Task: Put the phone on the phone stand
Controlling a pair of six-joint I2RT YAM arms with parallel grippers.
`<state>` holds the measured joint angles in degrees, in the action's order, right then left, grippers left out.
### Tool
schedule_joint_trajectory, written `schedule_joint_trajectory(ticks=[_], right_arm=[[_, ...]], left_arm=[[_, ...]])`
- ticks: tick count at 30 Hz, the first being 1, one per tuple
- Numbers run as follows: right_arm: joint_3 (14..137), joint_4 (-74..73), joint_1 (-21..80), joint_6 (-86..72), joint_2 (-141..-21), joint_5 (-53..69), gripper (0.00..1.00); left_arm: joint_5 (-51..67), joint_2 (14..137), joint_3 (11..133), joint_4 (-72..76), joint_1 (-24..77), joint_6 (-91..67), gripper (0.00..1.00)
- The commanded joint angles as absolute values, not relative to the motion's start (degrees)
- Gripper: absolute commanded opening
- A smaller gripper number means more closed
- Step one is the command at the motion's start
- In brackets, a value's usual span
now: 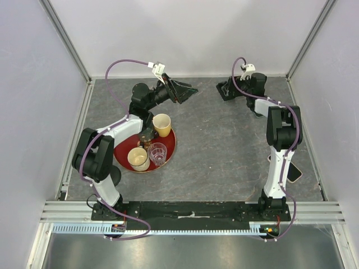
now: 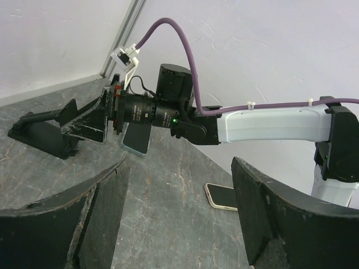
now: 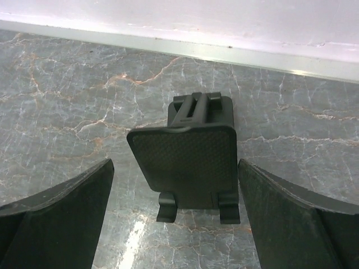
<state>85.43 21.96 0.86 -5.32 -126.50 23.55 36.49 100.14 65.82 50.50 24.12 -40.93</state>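
The phone [image 1: 293,172], black screen with a cream rim, lies flat on the table by the right arm's lower link, which partly hides it. It also shows in the left wrist view [image 2: 221,196]. The phone stand [image 3: 188,162] is a black ribbed plate with two hooks at its foot, standing at the back of the table [image 1: 224,89]. My right gripper [image 3: 175,162] is open with a finger on each side of the stand, not touching it. My left gripper [image 2: 179,162] is open and empty in the air, facing the right gripper [image 1: 226,89].
A red tray [image 1: 171,148] at the left holds a yellow cup [image 1: 161,124], a cream cup [image 1: 138,158] and a clear glass [image 1: 157,152]. A second dark slab with a pale teal rim [image 2: 136,140] lies under the right wrist. White walls enclose the table.
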Motion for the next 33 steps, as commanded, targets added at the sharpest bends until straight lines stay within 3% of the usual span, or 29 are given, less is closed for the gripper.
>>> schedule_joint_trajectory(ticks=[1, 10, 14, 19, 20, 28, 31, 32, 33], right_arm=[[89.21, 21.37, 3.51, -2.47, -126.21, 17.36, 0.98], [91.76, 16.79, 8.96, 3.08, -127.53, 4.85, 0.7], [90.97, 17.84, 9.49, 0.18, -127.44, -1.2, 0.44], [91.41, 18.1, 9.58, -8.17, -127.7, -9.39, 0.36], [91.32, 18.11, 9.58, -9.3, -127.79, -10.71, 0.3], [92.9, 17.31, 7.65, -13.27, -129.73, -11.34, 0.32], [90.97, 19.15, 6.95, -14.06, -128.94, -10.11, 0.46], [90.53, 19.25, 6.86, -13.71, -128.76, -9.85, 0.62], [90.44, 19.25, 6.77, -13.45, -128.67, -9.67, 0.69]], left_arm=[[37.97, 99.67, 67.76, 53.61, 23.82, -42.36, 0.8], [37.88, 99.05, 67.33, 53.7, 23.73, -42.19, 0.79], [37.71, 99.14, 67.32, 53.7, 23.64, -42.19, 0.79], [37.88, 99.23, 67.15, 54.14, 23.73, -42.54, 0.79], [37.88, 99.23, 67.15, 54.31, 23.73, -42.63, 0.79], [38.06, 99.67, 67.24, 55.28, 23.64, -43.59, 0.79], [38.23, 99.84, 67.32, 55.63, 23.73, -43.94, 0.79], [38.23, 99.93, 67.32, 55.63, 23.64, -43.95, 0.79], [38.32, 99.93, 67.32, 55.63, 23.64, -43.95, 0.79]])
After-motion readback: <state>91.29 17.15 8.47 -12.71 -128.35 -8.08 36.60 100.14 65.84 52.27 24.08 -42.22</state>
